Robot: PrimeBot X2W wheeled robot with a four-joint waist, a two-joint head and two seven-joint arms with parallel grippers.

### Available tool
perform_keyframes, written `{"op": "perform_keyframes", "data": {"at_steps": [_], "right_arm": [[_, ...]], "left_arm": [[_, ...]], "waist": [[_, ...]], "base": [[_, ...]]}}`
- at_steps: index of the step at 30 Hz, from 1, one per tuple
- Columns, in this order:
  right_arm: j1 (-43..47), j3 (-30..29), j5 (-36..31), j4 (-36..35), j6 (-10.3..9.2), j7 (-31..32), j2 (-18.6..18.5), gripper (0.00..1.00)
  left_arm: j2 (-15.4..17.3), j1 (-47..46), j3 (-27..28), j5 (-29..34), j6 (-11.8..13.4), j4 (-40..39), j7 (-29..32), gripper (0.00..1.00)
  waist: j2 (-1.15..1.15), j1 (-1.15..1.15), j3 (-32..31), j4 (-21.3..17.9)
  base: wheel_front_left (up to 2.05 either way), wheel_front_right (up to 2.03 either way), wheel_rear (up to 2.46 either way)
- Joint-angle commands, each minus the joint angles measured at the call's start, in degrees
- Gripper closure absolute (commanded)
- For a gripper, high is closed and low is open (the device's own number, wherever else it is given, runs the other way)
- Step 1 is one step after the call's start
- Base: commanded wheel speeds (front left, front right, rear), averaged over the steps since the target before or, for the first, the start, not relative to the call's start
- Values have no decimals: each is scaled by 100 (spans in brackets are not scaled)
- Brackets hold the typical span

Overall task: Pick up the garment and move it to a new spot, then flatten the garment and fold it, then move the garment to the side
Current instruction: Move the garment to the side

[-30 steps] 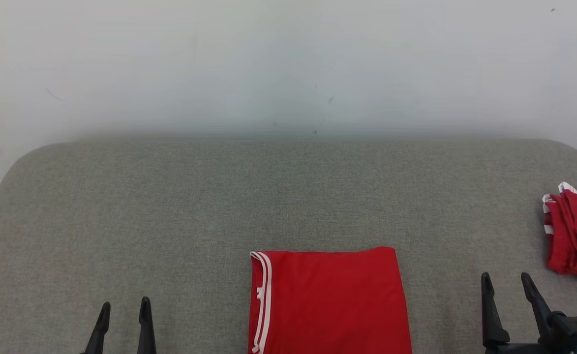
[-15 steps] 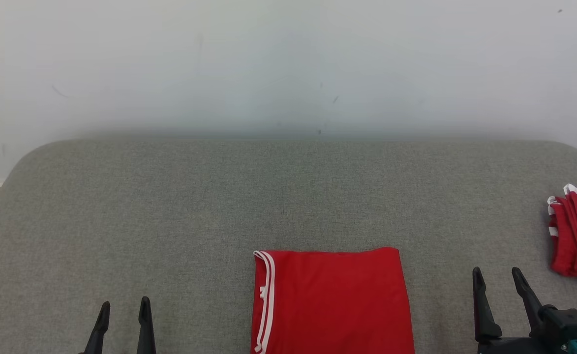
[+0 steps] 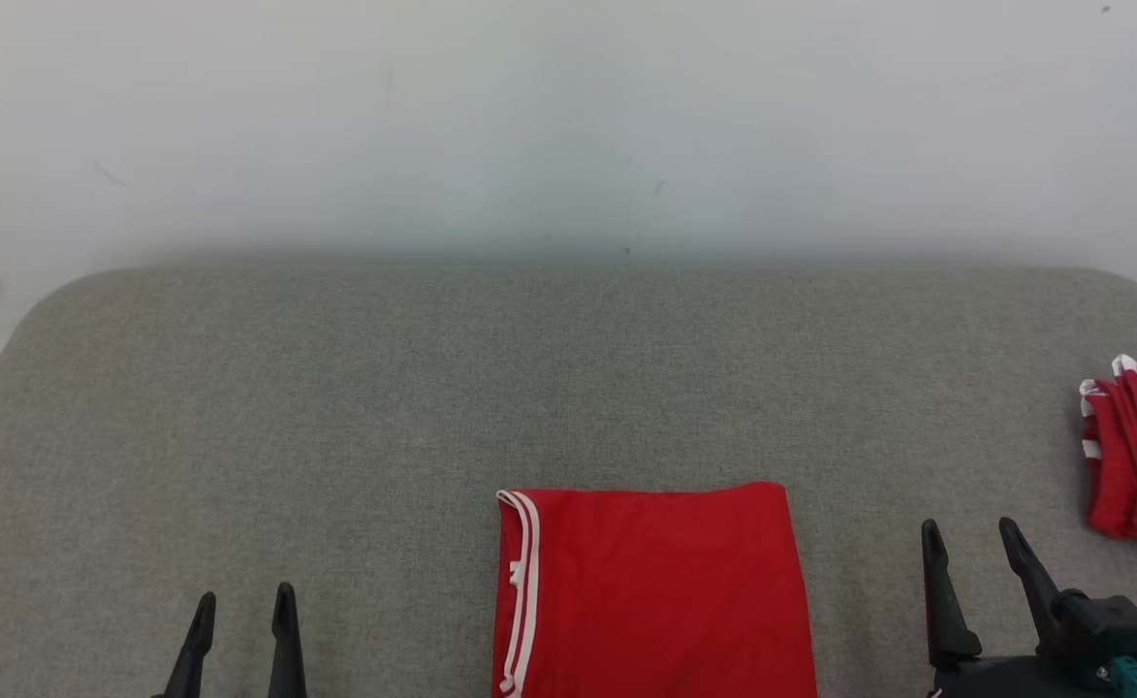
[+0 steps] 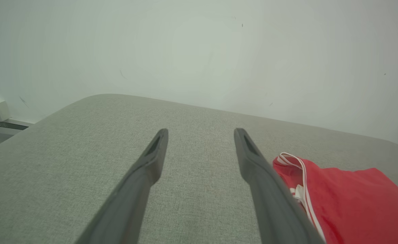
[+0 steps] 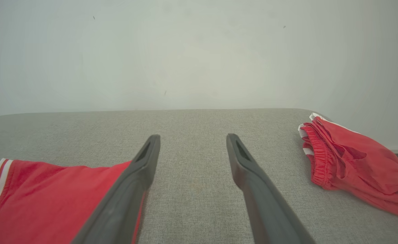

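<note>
A red garment [image 3: 655,591] with white trim along its left edge lies folded flat in a neat rectangle at the near middle of the grey padded surface [image 3: 432,388]. It also shows as a red garment [image 4: 348,203] in the left wrist view and a red garment [image 5: 49,200] in the right wrist view. My left gripper [image 3: 242,609] stands open to its left, apart from it, with nothing between the fingers. To the garment's right, my right gripper [image 3: 969,543] is open and empty as well.
A second red garment [image 3: 1135,456] with an elastic waistband lies crumpled at the right edge of the surface, also seen as a crumpled garment [image 5: 348,162] in the right wrist view. A pale wall [image 3: 568,126] rises behind the surface.
The right gripper has shifted a little to the left, away from the crumpled garment. The left gripper and the folded garment have stayed where they were.
</note>
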Motion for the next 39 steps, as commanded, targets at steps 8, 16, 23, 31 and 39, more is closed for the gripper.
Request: {"op": "perform_keyframes", "data": {"at_steps": [8,16,23,31,39], "right_arm": [[-47,371,99,-109,-15,1206,-4,0],[-557,613,330,-622,-15,4283,-6,0],[-927,440,447,-280,-15,5194,-1,0],[-1086,433,316,321,-15,5269,-6,0],[-1149,354,228,673,-15,5259,-4,0]], "left_arm": [[-5,83,-48,-45,-4,21,-17,0],[-5,18,-169,-123,58,-53,-17,0],[-4,-148,-319,-17,45,19,-17,0],[-4,-280,-451,109,12,163,-17,0],[22,-307,-488,168,-9,175,-17,0]], "waist": [[0,0,29,40],[0,0,183,79],[0,0,379,341],[0,0,492,617],[0,0,535,712]], "base": [[0,0,0],[0,0,0],[0,0,0],[0,0,0],[0,0,0]]}}
